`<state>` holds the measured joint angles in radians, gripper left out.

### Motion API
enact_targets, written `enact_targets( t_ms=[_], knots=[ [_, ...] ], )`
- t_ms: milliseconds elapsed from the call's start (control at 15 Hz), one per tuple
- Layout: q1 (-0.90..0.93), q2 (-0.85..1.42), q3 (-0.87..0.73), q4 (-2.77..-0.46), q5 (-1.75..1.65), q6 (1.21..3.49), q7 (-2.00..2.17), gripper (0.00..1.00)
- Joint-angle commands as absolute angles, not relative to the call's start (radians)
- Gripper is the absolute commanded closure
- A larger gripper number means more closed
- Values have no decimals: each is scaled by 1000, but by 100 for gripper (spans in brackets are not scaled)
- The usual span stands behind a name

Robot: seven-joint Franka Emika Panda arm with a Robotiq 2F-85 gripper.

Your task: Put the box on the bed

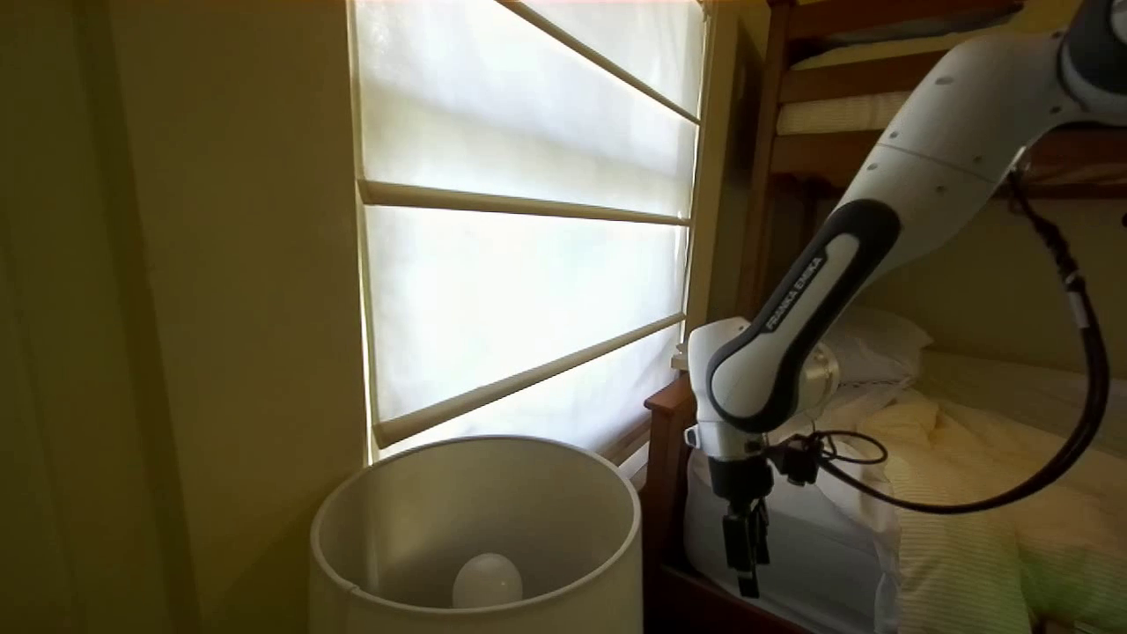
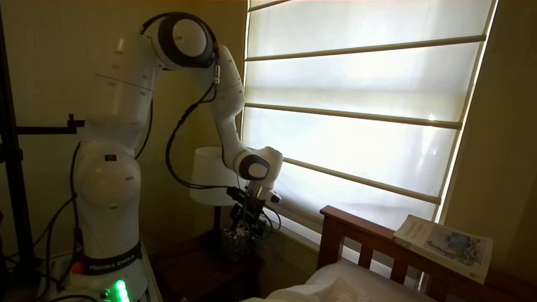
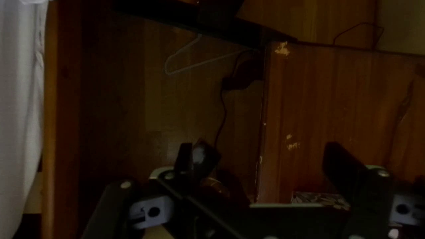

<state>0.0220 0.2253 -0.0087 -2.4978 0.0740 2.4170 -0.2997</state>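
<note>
Your box (image 2: pixel 235 245): small, roughly cube-shaped, dark with a pale pattern; standing on a brown wooden nightstand (image 2: pixel 188 262); its top partly hidden from you; only a strip of it showing in the wrist view; your bed (image 1: pixel 666 475), apart from the box: wooden-framed bunk; white mattress (image 1: pixel 819 533); white pillow (image 1: pixel 880 343); rumpled cream-yellow bedding (image 1: pixel 960 555).

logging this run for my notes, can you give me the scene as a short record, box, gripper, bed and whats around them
item: patterned box
resting place: wooden nightstand
tool: gripper, open, holding nothing
goal: bed, box not on it yet
also on the nightstand: white-shaded lamp
near the bed: book
backdrop: window blind, pulled down, light coming through
unclear: whether the gripper touches the box; only a strip of the box shows in the wrist view
</note>
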Motion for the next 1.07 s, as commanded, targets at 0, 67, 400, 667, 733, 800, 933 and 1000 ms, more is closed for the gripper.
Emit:
enact_targets(
  t_ms=[0, 67, 400, 667, 733, 800, 933, 1000],
  knots=[
    [40, 428, 42, -2376, 34, 2479, -243, 0],
    [46, 462, 53, -2349, 28, 2481, -227, 0],
    [46, 484, 68, -2311, -5, 2360, -220, 0],
    [-32, 515, 142, -2302, 109, 2550, -334, 0],
    [-60, 529, 171, -2298, 146, 2600, -366, 0],
    [-97, 544, 206, -2294, 189, 2647, -410, 0],
    [-196, 581, 304, -2280, 285, 2708, -516, 0],
    [-252, 607, 358, -2267, 329, 2721, -573, 0]
  ],
)
